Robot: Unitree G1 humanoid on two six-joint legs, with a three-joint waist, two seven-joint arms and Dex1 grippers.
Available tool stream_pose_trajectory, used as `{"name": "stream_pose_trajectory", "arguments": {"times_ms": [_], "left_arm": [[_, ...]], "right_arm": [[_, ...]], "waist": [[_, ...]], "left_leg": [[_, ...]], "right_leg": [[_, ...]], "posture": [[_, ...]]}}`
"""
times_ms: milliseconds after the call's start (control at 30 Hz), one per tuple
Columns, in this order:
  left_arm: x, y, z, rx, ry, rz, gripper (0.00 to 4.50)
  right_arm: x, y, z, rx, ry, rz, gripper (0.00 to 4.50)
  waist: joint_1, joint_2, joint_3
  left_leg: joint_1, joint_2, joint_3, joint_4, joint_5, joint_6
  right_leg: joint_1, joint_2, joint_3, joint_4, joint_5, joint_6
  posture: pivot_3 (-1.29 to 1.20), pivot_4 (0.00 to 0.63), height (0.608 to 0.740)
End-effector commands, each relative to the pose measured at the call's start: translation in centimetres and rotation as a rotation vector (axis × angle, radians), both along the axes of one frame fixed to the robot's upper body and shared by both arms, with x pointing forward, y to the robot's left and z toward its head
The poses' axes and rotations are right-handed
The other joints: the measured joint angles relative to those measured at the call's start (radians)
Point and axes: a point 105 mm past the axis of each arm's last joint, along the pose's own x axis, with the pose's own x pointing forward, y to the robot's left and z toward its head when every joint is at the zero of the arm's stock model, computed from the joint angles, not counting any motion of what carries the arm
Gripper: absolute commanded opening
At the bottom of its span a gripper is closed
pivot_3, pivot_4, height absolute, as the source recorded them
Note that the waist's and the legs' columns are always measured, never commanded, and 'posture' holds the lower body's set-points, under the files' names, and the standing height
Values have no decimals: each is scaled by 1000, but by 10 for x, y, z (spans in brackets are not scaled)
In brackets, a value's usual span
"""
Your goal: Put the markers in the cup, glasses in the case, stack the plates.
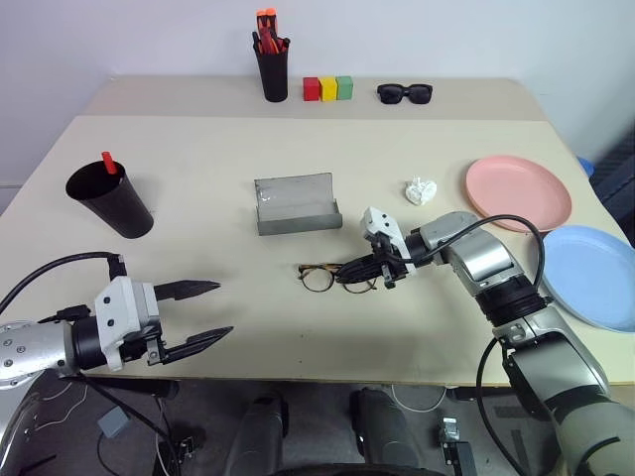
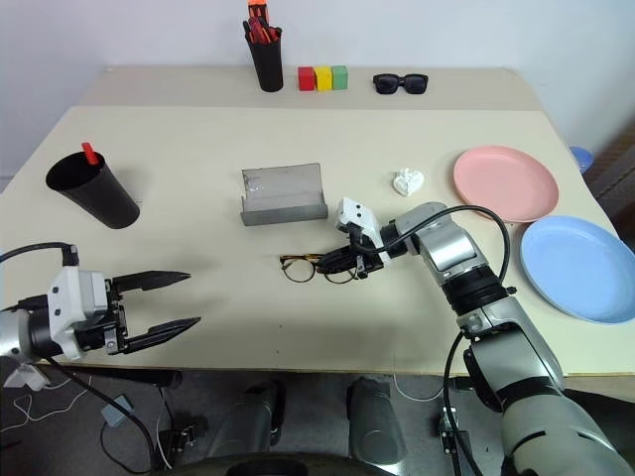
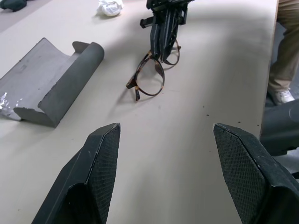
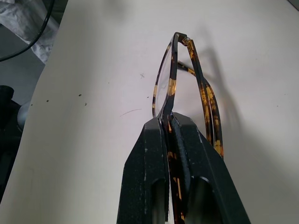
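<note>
The left gripper stands with its two black fingers wide apart above the bare beige table. Beyond them lie the glasses (folded, tortoiseshell-rimmed), with the right gripper pinched closed on their far lens. Beside them the grey case lies open. A crumpled white scrap lies further off, and a person's trouser leg and shoe stand past the table edge.

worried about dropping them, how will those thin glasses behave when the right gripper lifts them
The glasses look light, so lifting should be easy. The right gripper is shut on one thin rim, so they may swing or twist. The slim frame probably bends if squeezed hard.
</note>
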Motion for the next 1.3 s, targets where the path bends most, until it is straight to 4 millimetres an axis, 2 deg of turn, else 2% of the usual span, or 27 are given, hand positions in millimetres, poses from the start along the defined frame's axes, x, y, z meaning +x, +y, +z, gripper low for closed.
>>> {"name": "stream_pose_trajectory", "arguments": {"times_ms": [33, 133, 333, 500, 667, 733, 833, 933, 1300], "left_arm": [[-1, -5, 8, -11, -41, -9, 3244], [2, -9, 10, -33, -62, 2, 3244], [6, -20, 9, -77, -75, 22, 3244], [10, -28, 10, -112, -91, 43, 3244], [17, -30, 18, -142, -140, 102, 3244], [20, -29, 22, -157, -159, 137, 3244], [29, -13, 38, -240, -287, 292, 3244], [34, -3, 37, -211, -285, 355, 3244], [29, 12, 52, -295, -269, 258, 3244]], "right_arm": [[4, -2, 4, -7, -35, -18, 58], [10, -4, 17, 30, -67, -40, 58], [25, -1, 70, 253, -207, -84, 58], [37, 11, 120, 443, -297, -92, 58], [61, 28, 139, 529, -451, -151, 58], [68, 35, 138, 538, -509, -169, 58], [75, 47, 133, 552, -543, -181, 58], [80, 56, 127, 545, -573, -189, 58], [81, 77, 99, 496, -554, -185, 58]], "waist": [[0, 0, 0], [1, 0, 0], [1, 0, 0], [-2, 1, 0], [-1, 0, 0], [-1, 0, 0], [-1, 1, 0], [-2, 1, 1], [-21, 1, 1]], "left_leg": [[0, 0, 0, 0, 0, 0], [0, 0, 0, 0, 0, 0], [-1, 0, 0, 0, 0, 0], [-1, 0, 0, -1, 0, 0], [-1, 0, 0, -1, 0, 0], [-1, 0, 0, -1, 0, 0], [-1, 0, 0, -1, 0, 0], [-1, 0, 0, -2, 0, 0], [-1, 0, 0, -2, 0, 0]], "right_leg": [[0, 0, 0, 0, 0, 0], [0, 0, 0, 0, 0, 0], [-1, 0, 0, 0, 1, 2], [-2, 0, 0, 0, 1, 2], [-1, 0, 0, 0, 1, 2], [-2, 0, 0, 0, 2, 2], [-2, 0, 0, 0, 2, 2], [-2, 0, 0, 1, 2, 2], [-2, 1, 0, 1, 2, 2]], "posture": [[0, 150, 740], [0, 150, 740], [0, 150, 740], [0, 150, 740], [0, 150, 740], [0, 150, 740], [0, 150, 740], [0, 150, 740], [0, 150, 740]]}}
